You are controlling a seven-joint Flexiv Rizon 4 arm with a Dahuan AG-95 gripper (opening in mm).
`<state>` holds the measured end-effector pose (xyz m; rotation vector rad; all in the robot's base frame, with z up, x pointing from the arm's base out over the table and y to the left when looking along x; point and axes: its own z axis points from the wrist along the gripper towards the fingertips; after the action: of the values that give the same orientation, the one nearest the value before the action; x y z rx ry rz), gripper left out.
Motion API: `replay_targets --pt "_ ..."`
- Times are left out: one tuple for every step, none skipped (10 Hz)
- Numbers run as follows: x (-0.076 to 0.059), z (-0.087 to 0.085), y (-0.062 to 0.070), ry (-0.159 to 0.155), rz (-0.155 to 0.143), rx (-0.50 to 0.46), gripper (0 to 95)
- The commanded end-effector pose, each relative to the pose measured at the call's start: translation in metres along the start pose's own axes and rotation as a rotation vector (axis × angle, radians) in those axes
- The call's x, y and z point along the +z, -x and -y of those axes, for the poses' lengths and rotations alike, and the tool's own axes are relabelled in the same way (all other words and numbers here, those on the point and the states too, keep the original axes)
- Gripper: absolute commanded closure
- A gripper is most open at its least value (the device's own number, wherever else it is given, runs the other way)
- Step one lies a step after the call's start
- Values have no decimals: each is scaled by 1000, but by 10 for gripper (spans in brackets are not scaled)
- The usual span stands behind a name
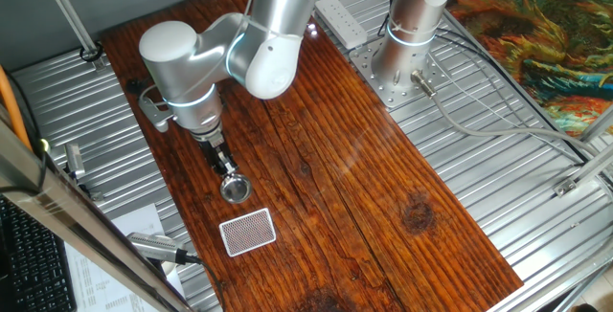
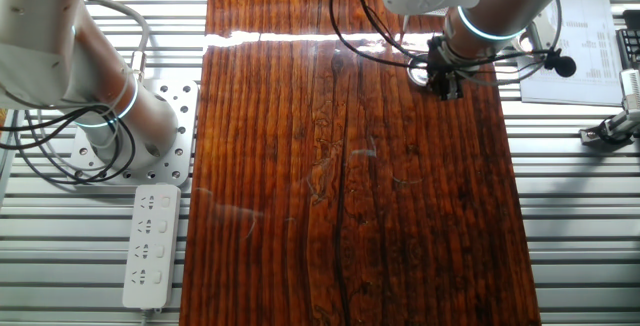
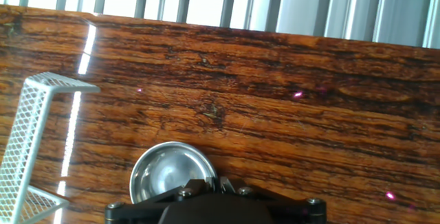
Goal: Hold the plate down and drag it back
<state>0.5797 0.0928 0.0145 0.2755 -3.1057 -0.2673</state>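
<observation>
Plate look: small round shiny silver metal plate [image 1: 236, 189] with a raised rim and darker centre.
Plate place: flat on the dark reddish wooden surface [image 1: 364, 188], just beside the white wire-mesh rack [image 1: 248, 232].
Axis: round, so no long axis; open face up.
Pincer: black two-finger pincer [image 1: 228, 170] pressing down on the plate's rim; finger spread cannot be told.
Hidden: hand view cuts off the plate's near edge behind the pincer body; the other fixed view hides the plate.

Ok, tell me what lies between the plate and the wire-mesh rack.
Only bare wood of the table separates the plate from the rack, seen in one fixed view.
</observation>
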Motion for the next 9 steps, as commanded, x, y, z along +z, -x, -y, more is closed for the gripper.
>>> replay_targets --pt "0 2 -1 2 1 -4 950" --pt "0 3 -1 1 1 -6 950" --pt "0 4 -1 2 1 -8 950" --pt "0 5 -2 2 1 -10 950" --pt "0 5 -2 2 1 -10 950" --pt "0 5 -2 4 2 -10 950" --pt "0 5 -2 6 3 -9 950" --pt "0 5 -2 5 9 2 950" --pt "0 5 -2 5 12 10 950"
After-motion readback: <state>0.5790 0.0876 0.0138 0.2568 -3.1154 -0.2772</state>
